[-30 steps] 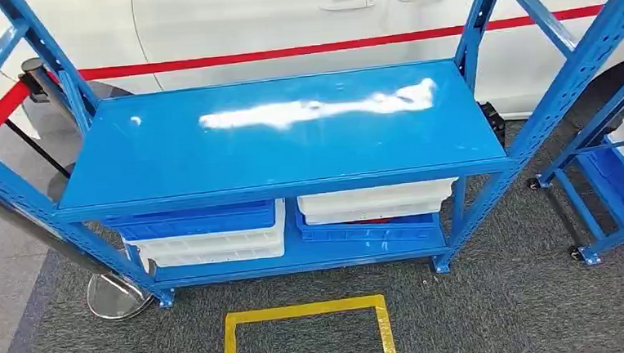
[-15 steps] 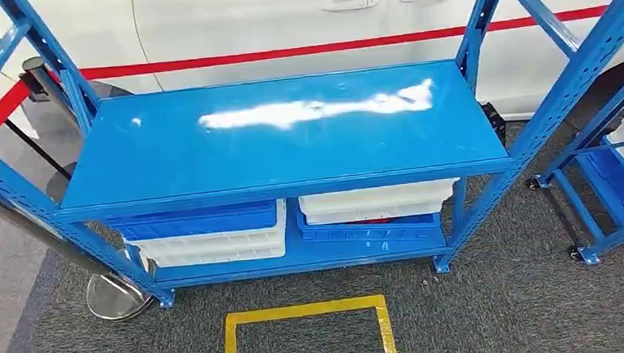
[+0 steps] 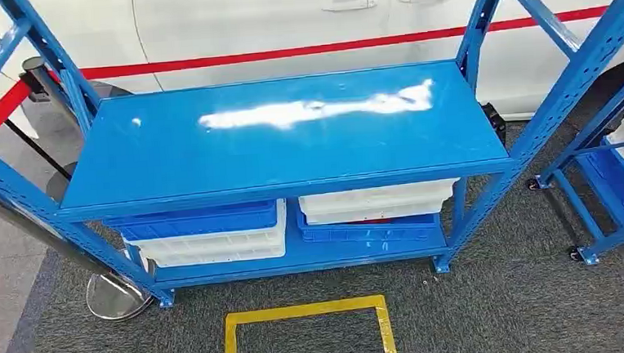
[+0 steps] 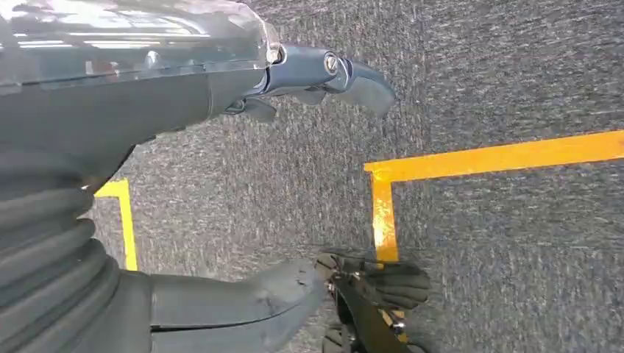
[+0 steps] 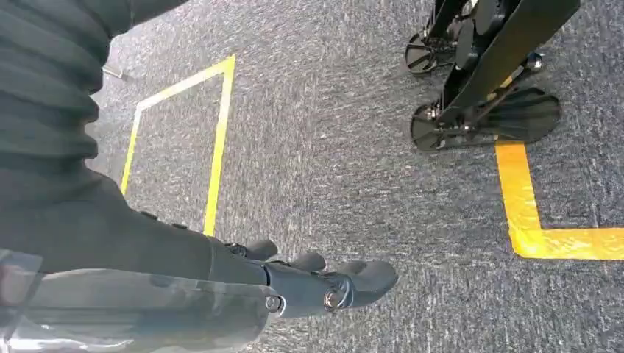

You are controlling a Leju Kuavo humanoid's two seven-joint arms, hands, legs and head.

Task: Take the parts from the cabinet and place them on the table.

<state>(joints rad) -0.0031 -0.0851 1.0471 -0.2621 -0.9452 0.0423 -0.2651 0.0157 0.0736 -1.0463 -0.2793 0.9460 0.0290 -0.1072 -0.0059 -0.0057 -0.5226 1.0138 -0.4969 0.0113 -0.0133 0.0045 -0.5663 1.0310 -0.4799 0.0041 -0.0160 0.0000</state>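
Note:
A blue metal rack (image 3: 282, 145) stands in front of me in the head view, and its upper shelf is bare apart from glare. On the low shelf, a blue bin (image 3: 193, 221) sits on a white bin (image 3: 211, 246) at the left. At the right, a white bin (image 3: 376, 200) sits on a blue bin (image 3: 369, 232). What the bins hold is hidden. My left hand (image 4: 184, 110) hangs over the carpet with fingers apart and holds nothing. My right hand (image 5: 221, 272) hangs the same way, fingers stretched out, nothing in it.
A yellow tape square (image 3: 307, 312) marks the grey carpet before the rack. A chrome stanchion base (image 3: 115, 295) stands at the rack's left leg. A second blue rack on wheels (image 3: 612, 183) is at the right. A white car (image 3: 282, 14) and a red belt (image 3: 285, 51) lie behind.

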